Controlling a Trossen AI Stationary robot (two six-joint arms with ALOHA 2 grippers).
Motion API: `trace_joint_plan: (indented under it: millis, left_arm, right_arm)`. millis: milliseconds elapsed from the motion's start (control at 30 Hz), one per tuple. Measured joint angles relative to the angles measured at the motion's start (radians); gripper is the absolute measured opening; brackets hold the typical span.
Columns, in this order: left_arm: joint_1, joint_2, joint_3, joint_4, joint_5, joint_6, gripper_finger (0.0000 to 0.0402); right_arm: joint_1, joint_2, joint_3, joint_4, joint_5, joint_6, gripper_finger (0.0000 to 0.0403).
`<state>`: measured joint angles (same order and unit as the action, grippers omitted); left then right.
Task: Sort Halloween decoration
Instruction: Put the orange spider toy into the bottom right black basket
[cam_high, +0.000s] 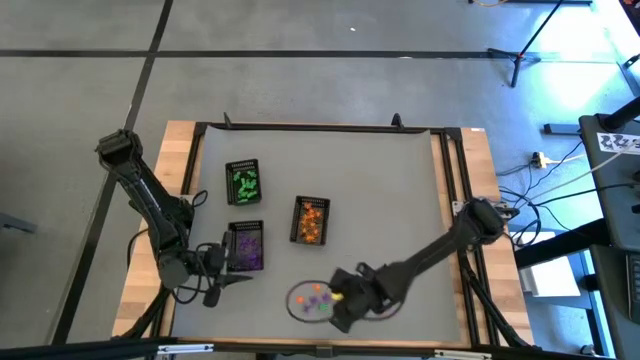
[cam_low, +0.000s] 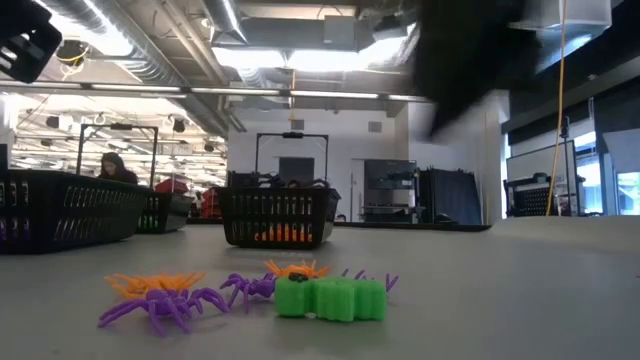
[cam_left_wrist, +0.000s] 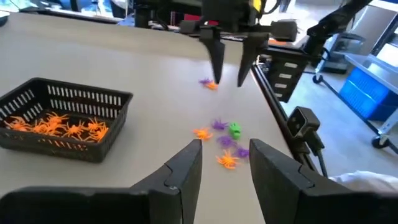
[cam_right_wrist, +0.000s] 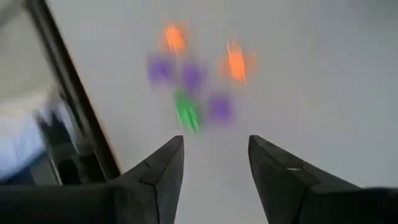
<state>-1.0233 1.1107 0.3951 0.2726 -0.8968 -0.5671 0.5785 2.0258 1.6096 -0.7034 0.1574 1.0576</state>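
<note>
The right gripper (cam_high: 335, 305) is held low over the near edge of the table (cam_high: 390, 200), its fingers (cam_right_wrist: 158, 177) set apart with nothing between them. Just in front of it, a small loose heap of trinkets (cam_high: 315, 300) is spread on the bare grey surface: orange and purple spiders (cam_low: 160, 300) and one green piece (cam_low: 330, 298), lying close together and partly touching. In the left wrist view the same heap (cam_left_wrist: 224, 140) is seen on open table, with one or two more pieces (cam_left_wrist: 208, 84) lying directly below the tips of the right gripper (cam_left_wrist: 229, 74).

The left gripper (cam_high: 225, 280) is found at the near left of the table, just beside the near end of the purple tray (cam_high: 246, 246). Its fingers (cam_left_wrist: 183, 168) are also parted and empty.

Three black mesh trays are placed farther back. The green tray (cam_high: 243, 182) lies at the far left, the purple tray nearer on the same side, and the orange tray (cam_high: 311, 221) towards the middle, filled with orange spiders (cam_left_wrist: 59, 124). The trays are well apart from the heap, and nothing is seen lying between the heap and either gripper.

A person (cam_low: 115, 168) is seen in the room beyond the table.
</note>
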Motion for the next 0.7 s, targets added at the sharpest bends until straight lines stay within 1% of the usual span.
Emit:
trace_joint_plan:
  millis: [200,267,333,400,500,600,700]
  left_arm:
    - [0.0,0.008,0.0,0.04,-0.025,0.004,0.0125]
    - [0.0,0.016,0.0,0.085,-0.025,0.029,0.0125]
    - [0.0,0.031,0.0,0.145,-0.026,0.073,0.0125]
    - [0.0,0.051,0.0,0.212,-0.021,0.121,0.0125]
    - [0.0,0.09,0.0,0.298,0.048,0.16,0.0125]
    - [0.009,0.109,0.0,0.316,0.127,0.177,0.0125]
    - [0.011,0.108,0.0,0.325,0.148,0.185,0.0125]
  right_arm:
    - [0.11,0.0,-0.001,-0.168,-0.03,0.197,0.0177]
    - [0.143,0.0,-0.001,-0.204,-0.011,0.254,0.0177]
    - [0.171,0.0,-0.001,-0.244,0.029,0.307,0.0177]
    - [0.192,0.006,-0.001,-0.291,0.041,0.36,0.0177]
    - [0.212,0.013,-0.001,-0.352,0.042,0.436,0.0177]
    - [0.215,0.019,-0.001,-0.378,0.058,0.47,0.0177]
    - [0.213,0.03,-0.001,-0.384,0.064,0.474,0.0177]
